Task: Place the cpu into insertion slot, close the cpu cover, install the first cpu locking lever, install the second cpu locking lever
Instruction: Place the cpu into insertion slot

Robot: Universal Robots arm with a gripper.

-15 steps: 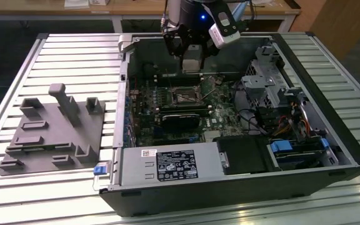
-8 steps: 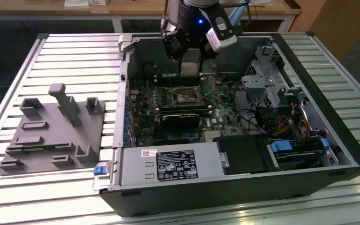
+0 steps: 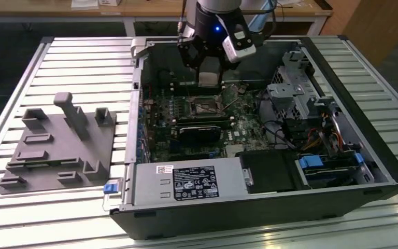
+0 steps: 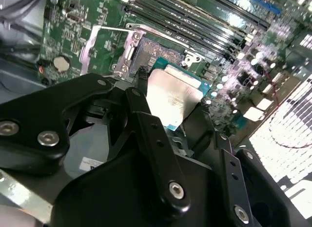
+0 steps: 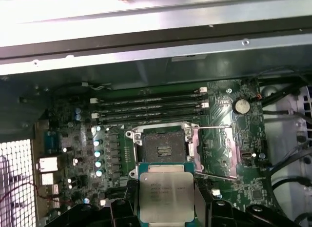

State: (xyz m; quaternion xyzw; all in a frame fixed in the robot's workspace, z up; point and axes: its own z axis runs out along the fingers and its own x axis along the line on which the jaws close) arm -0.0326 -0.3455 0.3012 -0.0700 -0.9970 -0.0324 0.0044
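Step one: gripper (image 5: 166,210) clamped on cpu (image 5: 165,188); insertion slot (image 5: 163,149) just beyond, cpu cover (image 5: 218,150) open. Seating needs square alignment.

Exterior view: even overhead light, sheen on the ribbed silvery metal table (image 3: 81,57), open black computer case (image 3: 254,218) dim inside. Second wrist view: perforated metal panel (image 4: 287,139) blown white, pale silvery-beige square cpu (image 4: 173,102) glaring. First wrist view: pale metal strip (image 5: 146,19) overexposed.

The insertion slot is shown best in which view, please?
First wrist view: the insertion slot faces the camera, only its near edge hidden by the cpu. The second wrist view shows it obliquely, partly behind the cpu; the exterior view, from afar.
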